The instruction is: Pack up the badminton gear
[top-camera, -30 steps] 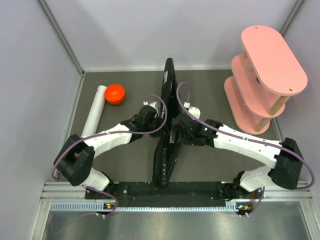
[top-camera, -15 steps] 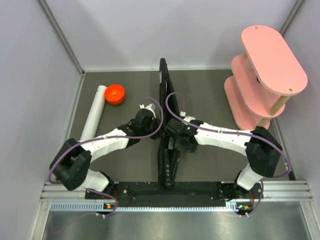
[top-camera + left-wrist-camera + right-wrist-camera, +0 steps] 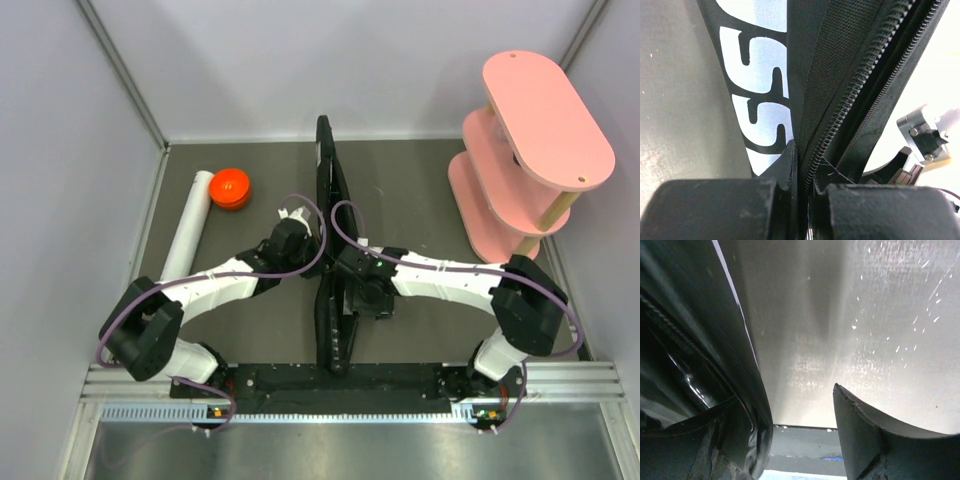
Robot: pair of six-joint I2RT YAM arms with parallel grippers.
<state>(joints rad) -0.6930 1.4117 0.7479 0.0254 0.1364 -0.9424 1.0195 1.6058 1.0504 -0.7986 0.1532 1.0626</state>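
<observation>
The black bag [image 3: 326, 180] with white lettering stands on its edge down the middle of the table, its zipper [image 3: 855, 90] partly open. My left gripper [image 3: 305, 228] is on its left side, shut on the bag's fabric [image 3: 805, 60] right beside the zipper teeth, as the left wrist view [image 3: 802, 152] shows. From the right, my right gripper [image 3: 350, 295] is against the bag's nearer half. Its jaws stand open [image 3: 790, 400]: the bag's wall [image 3: 715, 340] covers the left finger, and the right finger [image 3: 865, 440] is apart, over bare table. The white tube [image 3: 188, 228] and orange cap [image 3: 230, 188] lie at the far left.
A pink tiered oval shelf [image 3: 535, 120] stands at the far right corner. Grey walls close the table on the left, back and right. The black rail [image 3: 330, 385] with both arm bases runs along the near edge.
My right gripper slid along the bag toward the near edge and its jaws narrowed. The bag's far end swung left. My left gripper kept its hold.
</observation>
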